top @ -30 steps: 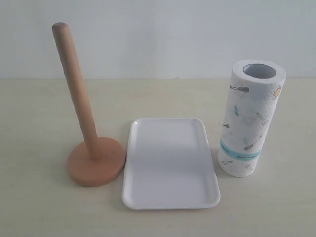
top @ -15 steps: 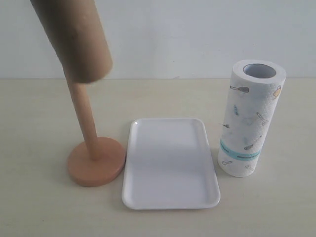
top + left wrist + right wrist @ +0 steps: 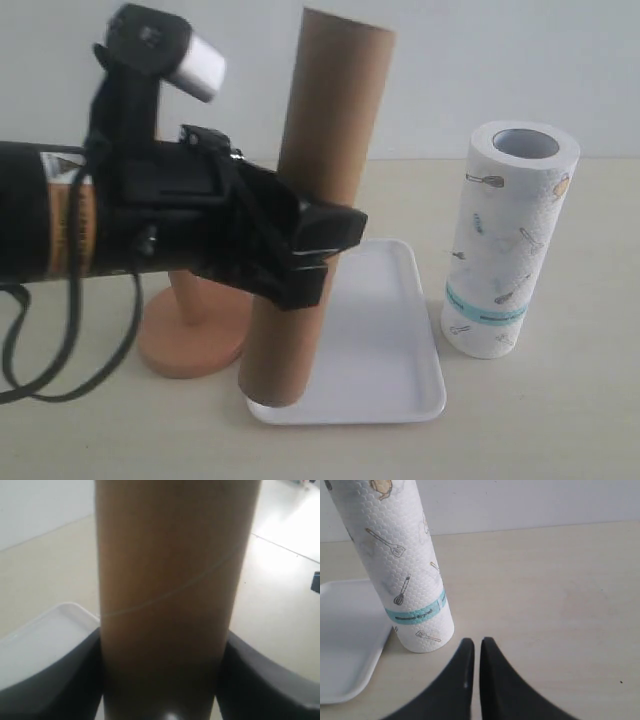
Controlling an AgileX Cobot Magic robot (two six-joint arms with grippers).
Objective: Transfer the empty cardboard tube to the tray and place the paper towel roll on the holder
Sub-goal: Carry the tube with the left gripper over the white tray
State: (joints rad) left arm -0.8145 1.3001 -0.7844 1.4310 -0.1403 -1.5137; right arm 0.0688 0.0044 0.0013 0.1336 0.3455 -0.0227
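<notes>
Cardboard tube (image 3: 325,150) is clenched in my left claw (image 3: 310,250), tilted, its foot over the tray's (image 3: 390,330) 7 o'clock corner. My right claw (image 3: 476,665) is pinched empty; the paper towel roll (image 3: 505,250) stands at the tray's 3 o'clock.

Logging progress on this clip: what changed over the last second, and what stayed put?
The left claw has swung in from the left, shut on the cardboard tube. Half a second ago the tube hung tilted above the holder's pole; now it is held tilted in the air, lower end over the tray's near left corner. Holder, tray and paper towel roll have not moved.
</notes>
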